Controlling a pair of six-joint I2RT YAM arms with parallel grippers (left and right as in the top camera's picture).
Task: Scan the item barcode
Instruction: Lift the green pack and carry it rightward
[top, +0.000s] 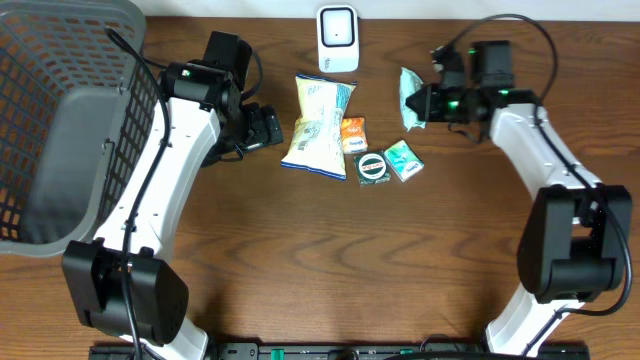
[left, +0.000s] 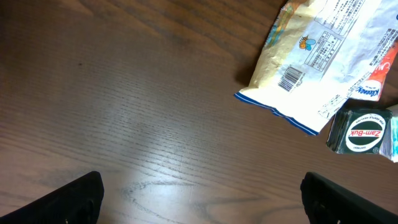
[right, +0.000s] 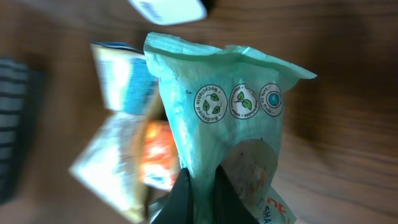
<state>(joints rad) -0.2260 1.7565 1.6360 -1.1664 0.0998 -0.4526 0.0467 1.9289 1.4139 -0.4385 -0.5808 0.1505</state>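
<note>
My right gripper (right: 200, 190) pinches the mint pouch (right: 224, 118) by its middle; swinging toward the scanner (top: 337, 38) ahead could let it slip.

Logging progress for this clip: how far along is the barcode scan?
Done: the right hand is shut on the mint-green pouch. In hand: that pouch, off to the right of the white scanner. Left: showing its barcode to the scanner. The left hand is open, empty, beside the snack bag.
</note>
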